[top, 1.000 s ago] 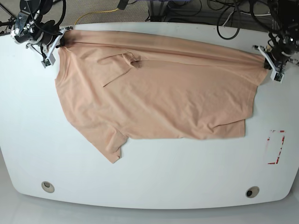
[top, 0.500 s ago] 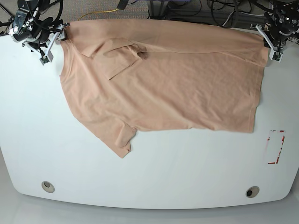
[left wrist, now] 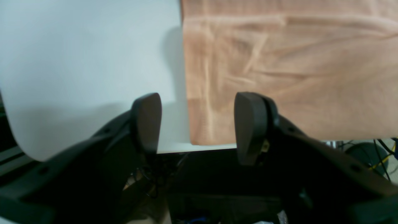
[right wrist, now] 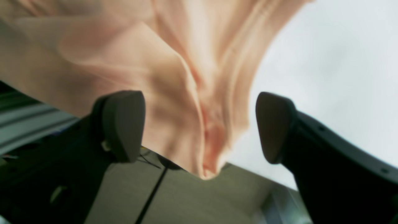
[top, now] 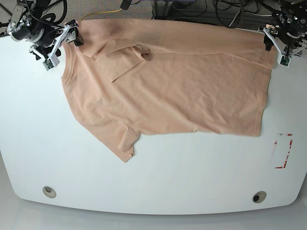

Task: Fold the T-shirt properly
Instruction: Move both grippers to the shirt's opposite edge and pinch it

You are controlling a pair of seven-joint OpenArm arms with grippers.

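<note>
While the peach T-shirt [top: 168, 81] lies spread across the far half of the white surface [top: 153, 182], both claws stand released at its two far corners. The garment runs sideways along the far edge, its top border reaching that edge and, in the wrist views, hanging slightly past it. One sleeve [top: 122, 143] points toward the near edge on the side of the surface nearer the right arm, and another sleeve [top: 122, 60] lies folded over onto the body of the shirt near the far edge. The straight hem [top: 266, 91] faces the side where the left arm stands.

The left claw [left wrist: 197, 124] hovers at the far corner by the hem with its jaws parted; in its wrist view the corner of the cloth lies flat on the surface between the two dark fingers [left wrist: 147, 121], apart from both. The right claw [right wrist: 199, 127] is at the opposite far corner, jaws also wide apart, and a bunched fold of the fabric droops over the surface's edge in the gap between the pads [right wrist: 122, 124]; whether the cloth brushes either pad I cannot tell, since the view is blurred.

A small red-marked patch [top: 283, 151] sits near the side edge of the surface, well apart from the shirt. Two round holes [top: 49, 191] show close to the near edge.
</note>
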